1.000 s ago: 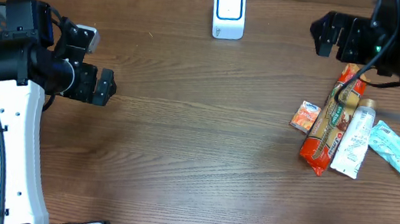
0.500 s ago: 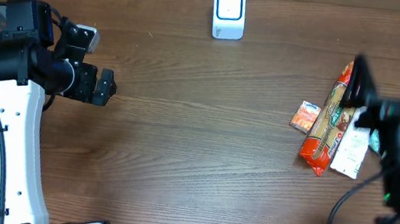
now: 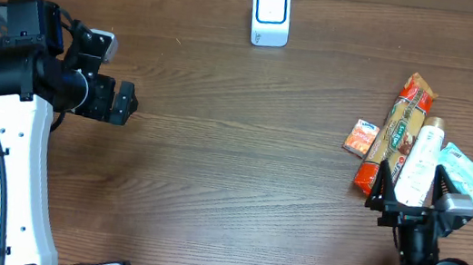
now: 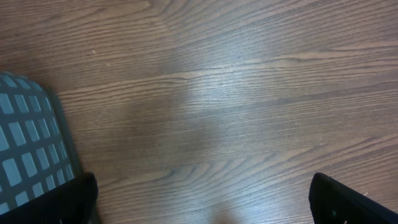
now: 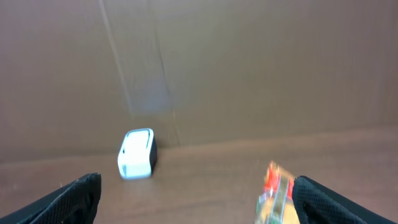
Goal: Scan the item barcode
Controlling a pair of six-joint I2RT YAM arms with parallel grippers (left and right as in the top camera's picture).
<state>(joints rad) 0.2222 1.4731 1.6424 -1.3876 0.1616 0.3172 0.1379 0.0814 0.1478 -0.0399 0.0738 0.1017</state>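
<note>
Lying ahead of right claw (image 3: 409,185): packet (image 3: 399,126)

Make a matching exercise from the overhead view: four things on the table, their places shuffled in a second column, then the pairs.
1 white box-shaped scanner
2 small orange carton
3 white plastic tube
4 pale teal sachet

A rightmost of the group
B alone, far from the others
C leftmost of the group
D between the long red-orange packet and the sachet

Pairs: 1-B, 2-C, 3-D, 4-A
</note>
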